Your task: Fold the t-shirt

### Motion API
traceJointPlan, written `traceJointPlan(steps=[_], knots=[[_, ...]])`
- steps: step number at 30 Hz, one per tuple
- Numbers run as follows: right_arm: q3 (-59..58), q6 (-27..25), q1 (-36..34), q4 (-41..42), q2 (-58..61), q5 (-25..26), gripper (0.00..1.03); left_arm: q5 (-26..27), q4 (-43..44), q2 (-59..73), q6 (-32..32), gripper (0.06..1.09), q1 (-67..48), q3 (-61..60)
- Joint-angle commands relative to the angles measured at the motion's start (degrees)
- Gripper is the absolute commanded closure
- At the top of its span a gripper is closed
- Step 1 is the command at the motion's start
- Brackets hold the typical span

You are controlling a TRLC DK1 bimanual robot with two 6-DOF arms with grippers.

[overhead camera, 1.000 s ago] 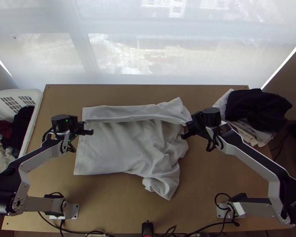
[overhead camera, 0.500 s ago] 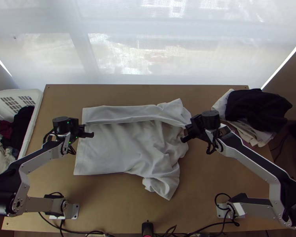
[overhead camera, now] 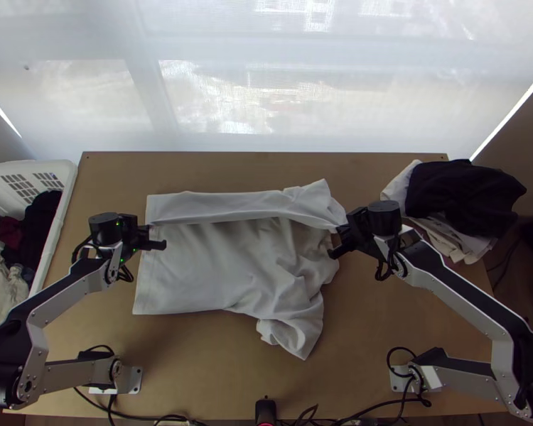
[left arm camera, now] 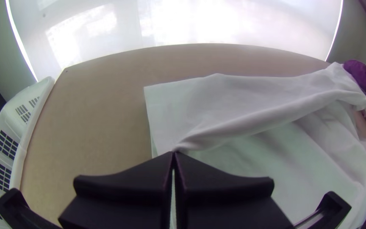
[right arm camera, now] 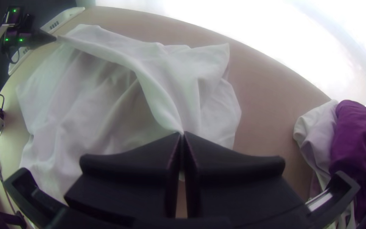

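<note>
In the top view the white t-shirt (overhead camera: 217,270) lies across the middle of the table, its far part folded over as a long strip, its right part wrinkled and bunched. My left gripper (overhead camera: 151,233) is at the strip's left end, and my right gripper (overhead camera: 340,238) at its right end. In the left wrist view the left gripper (left arm camera: 173,153) is shut on the edge of the folded strip, which is pulled to a point at the tips. In the right wrist view the right gripper (right arm camera: 181,134) is likewise shut on the strip's other end.
A white laundry basket (overhead camera: 62,213) with clothes in it stands at the table's left edge. At the far right lies a pile of dark and white clothes (overhead camera: 465,199). Cables (overhead camera: 323,419) run along the near edge.
The folded strip's held edge has come slightly toward the near side along with both grippers. My right gripper has also shifted a little to the right in the last half second, the left one slightly left.
</note>
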Motion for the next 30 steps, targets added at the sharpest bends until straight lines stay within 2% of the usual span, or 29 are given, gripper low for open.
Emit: traceJointPlan(steps=[1,23,30], knots=[[-1.06,0.24,-0.01,-1.04,-1.19,-0.01,1.00,0.04,-0.77,-1.57,0.11,1.05,-0.56,-1.26],[-5.80,-0.99,1.13,-0.60,-1.19,-0.01,1.00,-0.04,-0.25,-0.43,-0.42,1.05,-2.06,-4.68],[-6.51,-2.13,1.13,-0.51,-0.92,-0.01,1.00,-0.04,1.69,2.30,0.02,1.05,1.28,-3.89]])
